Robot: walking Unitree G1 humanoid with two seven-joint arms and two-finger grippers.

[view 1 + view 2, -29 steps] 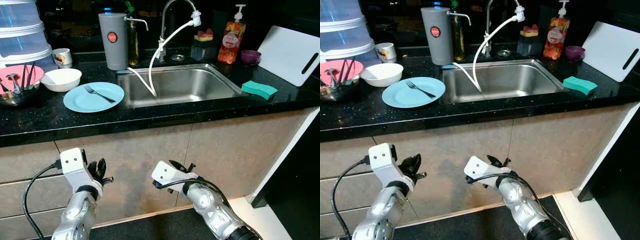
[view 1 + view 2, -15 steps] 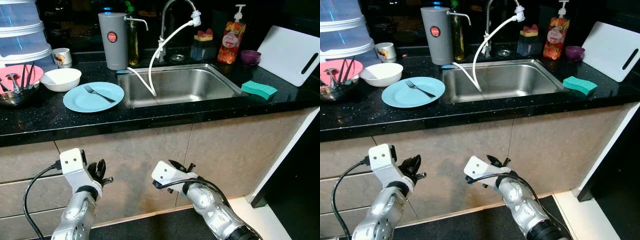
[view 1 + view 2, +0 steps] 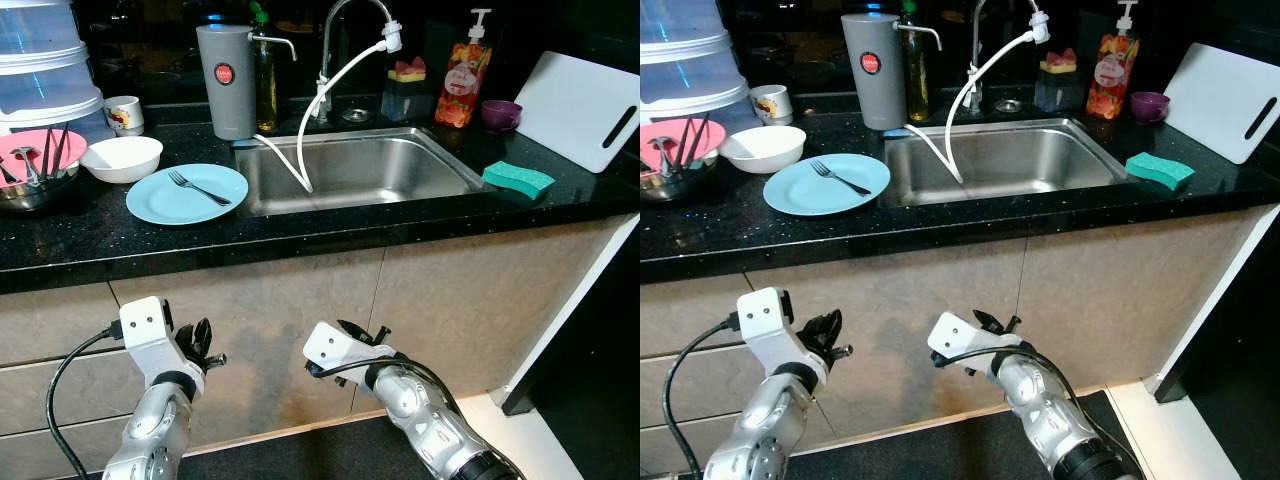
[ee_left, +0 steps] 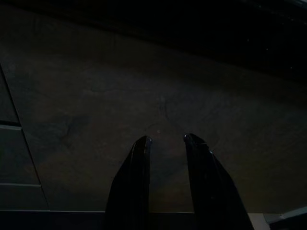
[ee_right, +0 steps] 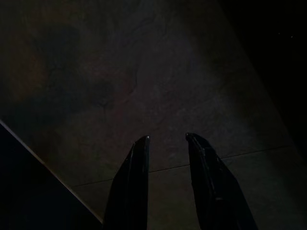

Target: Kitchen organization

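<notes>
Nothing is seen to have changed since the earlier frames: the left gripper (image 3: 200, 340) and right gripper (image 3: 362, 334) are still held low at the bottom of the frame before the beige cabinet front (image 3: 330, 300), each with its fingers a little apart and empty. On the black counter (image 3: 90, 235) at centre left, the blue plate (image 3: 187, 194) carries a fork (image 3: 199, 187), beside the white bowl (image 3: 122, 158) and the steel sink (image 3: 355, 168). No writing can be read on the red label of the grey canister (image 3: 226, 80) or on the soap bottle (image 3: 464, 80) at upper right.

Two head cameras look down on a sink (image 3: 350, 170), sharing it; both dark wrist cameras closely face the cabinet (image 4: 96, 120) below it.
</notes>
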